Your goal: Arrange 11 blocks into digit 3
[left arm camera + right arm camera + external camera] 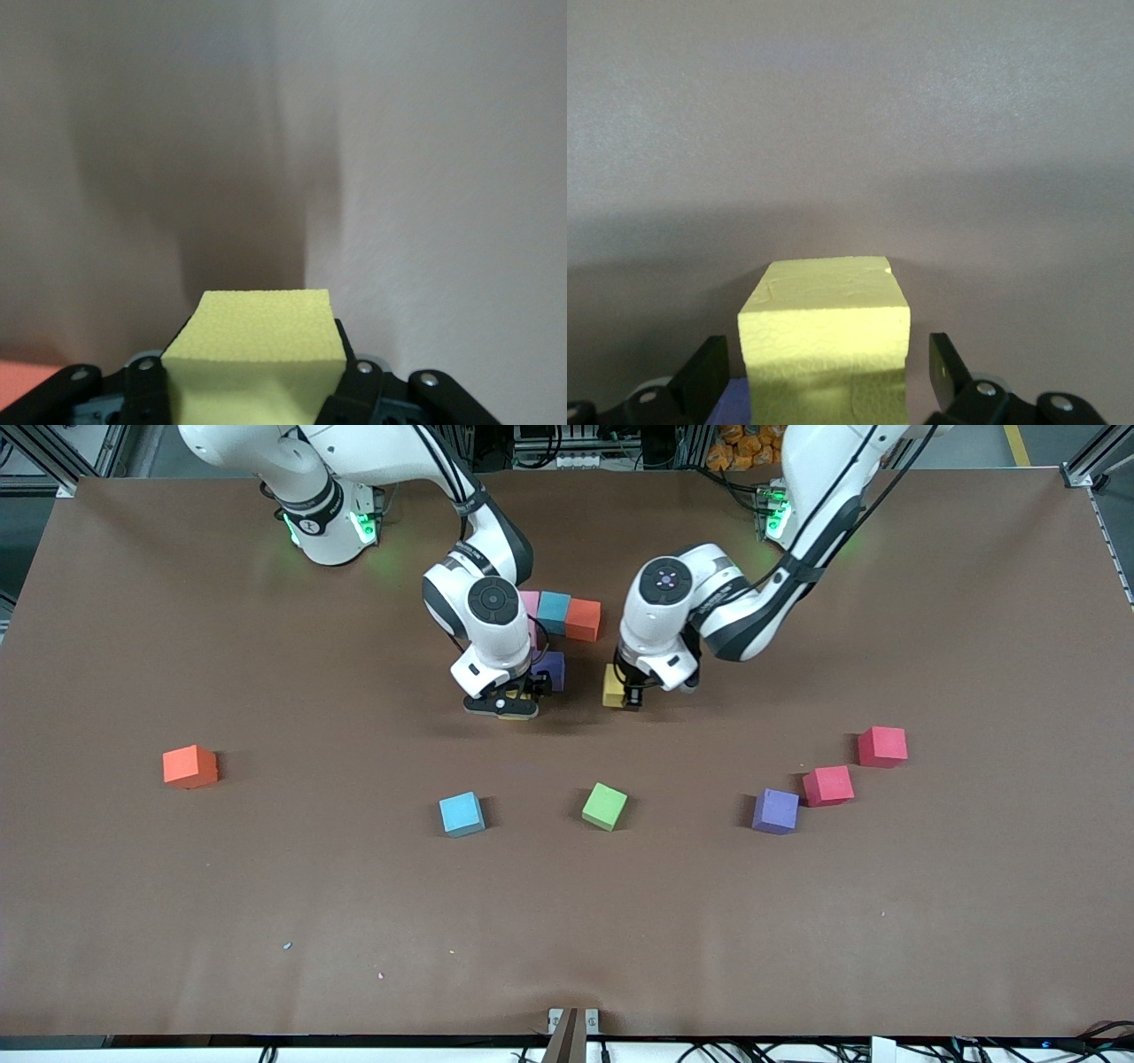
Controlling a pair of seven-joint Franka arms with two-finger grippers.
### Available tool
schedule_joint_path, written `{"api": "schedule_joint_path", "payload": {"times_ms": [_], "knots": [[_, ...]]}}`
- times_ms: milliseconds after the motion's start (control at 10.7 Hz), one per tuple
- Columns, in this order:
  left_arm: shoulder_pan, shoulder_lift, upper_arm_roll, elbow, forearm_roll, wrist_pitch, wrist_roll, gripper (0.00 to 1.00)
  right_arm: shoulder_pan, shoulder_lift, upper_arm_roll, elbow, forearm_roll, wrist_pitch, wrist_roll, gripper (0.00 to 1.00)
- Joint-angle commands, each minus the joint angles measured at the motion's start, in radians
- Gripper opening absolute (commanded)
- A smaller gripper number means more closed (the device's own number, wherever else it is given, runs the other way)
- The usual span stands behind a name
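Note:
A row of a pink block [530, 600], a blue block [555, 611] and an orange block [583, 620] lies mid-table, with a purple block [552, 670] nearer the front camera. My right gripper [503, 710] [826, 367] stands open around a yellow block [824, 310] resting beside the purple block [731, 403]; both fingers are clear of its sides. My left gripper [627, 698] [252, 379] is shut on a second yellow block [613, 686] [261, 323], low over the table toward the left arm's end of the row.
Loose cubes lie nearer the front camera: an orange one [190, 766], a blue one [462, 814], a green one [604, 806], a purple one [775, 811] and two pink-red ones [828, 786] [882, 747]. The brown table [266, 921] spreads wide around them.

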State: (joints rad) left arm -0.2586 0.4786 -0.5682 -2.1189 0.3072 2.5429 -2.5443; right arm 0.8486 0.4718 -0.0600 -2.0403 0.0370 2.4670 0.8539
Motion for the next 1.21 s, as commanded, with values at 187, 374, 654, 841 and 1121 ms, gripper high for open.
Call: {"api": "schedule_joint_path", "payload": {"times_ms": [187, 374, 654, 841, 1121], "knots": [[-0.086, 0.075, 0.011, 0.063, -0.002, -0.004, -0.122, 0.02, -0.003, -0.024, -0.009, 0.027, -0.097, 0.007, 0.028, 1.0], [-0.112, 0.107, 0.011, 0.103, 0.003, -0.033, -0.149, 0.02, -0.011, -0.022, -0.026, 0.063, -0.132, 0.007, 0.028, 1.0], [-0.131, 0.139, 0.022, 0.131, 0.007, -0.033, -0.154, 0.02, -0.042, -0.01, -0.066, 0.113, -0.261, 0.024, 0.027, 1.0], [-0.155, 0.147, 0.042, 0.135, 0.01, -0.035, -0.154, 0.02, -0.092, -0.002, -0.067, 0.129, -0.322, 0.094, 0.005, 1.0], [-0.208, 0.149, 0.086, 0.137, 0.01, -0.036, -0.154, 0.02, -0.167, 0.085, -0.067, 0.239, -0.368, 0.121, -0.115, 1.0]]}}
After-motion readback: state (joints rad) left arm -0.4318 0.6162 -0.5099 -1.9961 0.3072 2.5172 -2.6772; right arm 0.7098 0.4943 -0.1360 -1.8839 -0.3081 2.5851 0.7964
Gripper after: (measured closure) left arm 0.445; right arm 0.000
